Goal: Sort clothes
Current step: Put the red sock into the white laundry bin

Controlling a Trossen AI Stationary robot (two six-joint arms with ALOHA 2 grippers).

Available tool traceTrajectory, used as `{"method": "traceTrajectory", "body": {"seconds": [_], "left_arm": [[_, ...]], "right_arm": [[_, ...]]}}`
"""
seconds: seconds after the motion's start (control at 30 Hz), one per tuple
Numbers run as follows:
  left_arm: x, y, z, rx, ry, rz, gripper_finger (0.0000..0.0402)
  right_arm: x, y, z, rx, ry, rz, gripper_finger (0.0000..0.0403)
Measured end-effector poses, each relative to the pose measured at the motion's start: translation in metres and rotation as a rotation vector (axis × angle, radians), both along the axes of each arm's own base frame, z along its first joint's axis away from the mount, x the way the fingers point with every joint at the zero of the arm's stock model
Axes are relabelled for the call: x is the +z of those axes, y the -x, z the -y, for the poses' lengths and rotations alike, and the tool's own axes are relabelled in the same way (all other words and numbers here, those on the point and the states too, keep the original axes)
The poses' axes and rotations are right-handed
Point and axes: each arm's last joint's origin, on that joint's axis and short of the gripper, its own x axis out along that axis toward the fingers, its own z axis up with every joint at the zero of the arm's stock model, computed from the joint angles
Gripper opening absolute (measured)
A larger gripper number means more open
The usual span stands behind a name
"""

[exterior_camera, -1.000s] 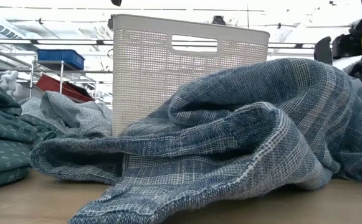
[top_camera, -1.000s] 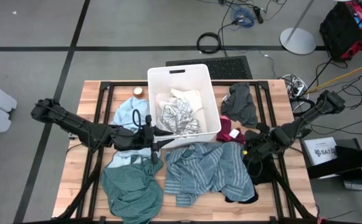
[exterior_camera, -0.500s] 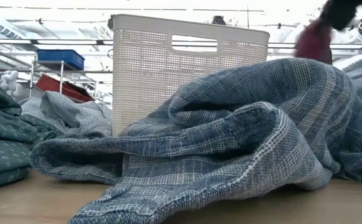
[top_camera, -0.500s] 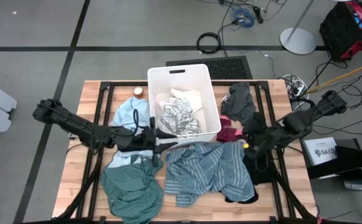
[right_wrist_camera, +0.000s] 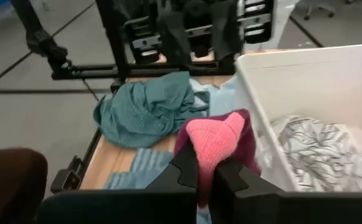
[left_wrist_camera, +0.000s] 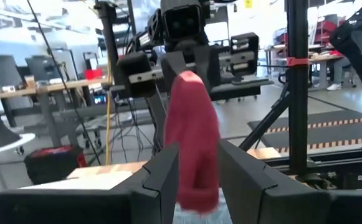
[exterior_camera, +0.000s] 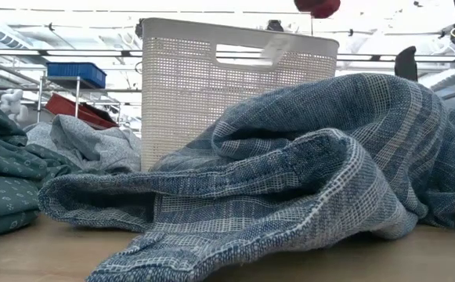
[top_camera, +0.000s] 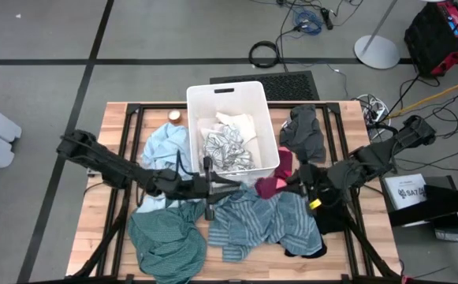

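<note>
A maroon garment (top_camera: pixel 271 186) hangs in the air over the blue-grey striped garment (top_camera: pixel 264 217), just in front of the white bin (top_camera: pixel 229 91). My right gripper (top_camera: pixel 292 184) is shut on it. My left gripper (top_camera: pixel 236 188) is open and points level at the maroon piece from the table's left. In the left wrist view its fingers (left_wrist_camera: pixel 168 171) frame the cloth (left_wrist_camera: pixel 193 137); I cannot tell whether they touch it. Teal green (top_camera: pixel 165 237), light blue (top_camera: pixel 165 142) and dark grey (top_camera: pixel 306 130) pieces lie on the table. White and patterned pieces (top_camera: pixel 229 150) lie in the bin. My right gripper pinches a bunched upper part of the maroon garment (right_wrist_camera: pixel 210 146) between its two fingers; how many layers does not show. The fingers come from the table's right, slanting a little downward. The cloth hangs slack below them, clear of the table and of the striped garment.
The bin stands at the table's far middle, its near wall close behind both grippers. A black piece (top_camera: pixel 303 246) lies at the near right under the striped garment's edge. A small round thing (top_camera: pixel 174 116) sits by the bin's far left corner.
My right gripper has risen from the table beside the bin's right wall and swung toward the table's middle, tipping up toward level. It has lifted the maroon garment clear. My left gripper has moved toward the table's right, up to the maroon piece.
</note>
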Motion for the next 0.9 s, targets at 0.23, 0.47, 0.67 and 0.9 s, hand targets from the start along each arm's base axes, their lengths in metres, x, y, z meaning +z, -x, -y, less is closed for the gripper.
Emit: {"method": "traceTrajectory", "body": {"seconds": [0.23, 0.47, 0.67, 0.9], "left_arm": [[-0.016, -0.019, 0.008, -0.028, -0.028, -0.019, 0.0116], [-0.019, -0.036, 0.018, -0.128, -0.042, -0.040, 0.0121], [-0.021, -0.040, 0.018, -0.114, -0.024, -0.104, 0.0170], [-0.020, -0.040, 0.017, -0.068, -0.026, -0.102, 0.0234]], "right_arm": [[-0.019, -0.023, -0.013, 0.001, 0.033, -0.064, 0.0002], [-0.027, -0.035, -0.020, 0.007, 0.053, -0.066, 0.0002], [-0.026, -0.037, -0.021, 0.008, 0.043, -0.047, 0.0002], [-0.022, -0.039, -0.022, 0.008, 0.023, -0.003, 0.0002]]}}
